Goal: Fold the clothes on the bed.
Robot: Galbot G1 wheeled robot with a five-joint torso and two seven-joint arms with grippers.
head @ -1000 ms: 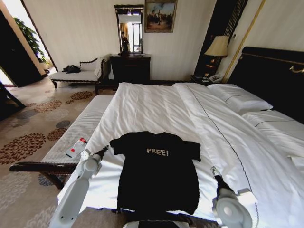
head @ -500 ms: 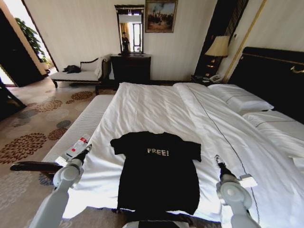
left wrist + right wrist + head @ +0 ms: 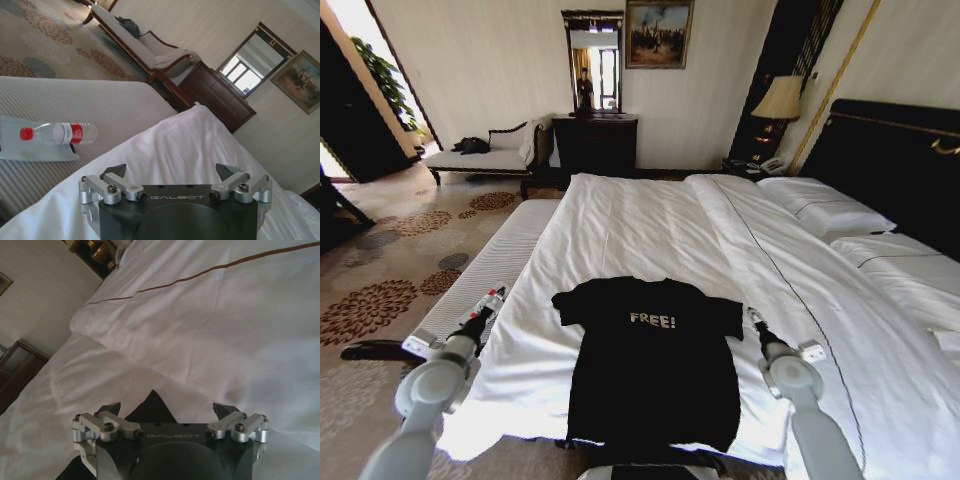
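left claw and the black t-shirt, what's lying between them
Only bare white duvet lies between the left claw and the T-shirt, seen in the head view.

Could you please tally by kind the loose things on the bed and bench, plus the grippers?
T-shirt, black, flat on the bed: 1
Pillows: 2
Water bottle, lying on the bench: 1
Flat grey-white object, under the bottle: 1
Grippers, left gripper and right gripper, both with fingers open: 2
Total: 7
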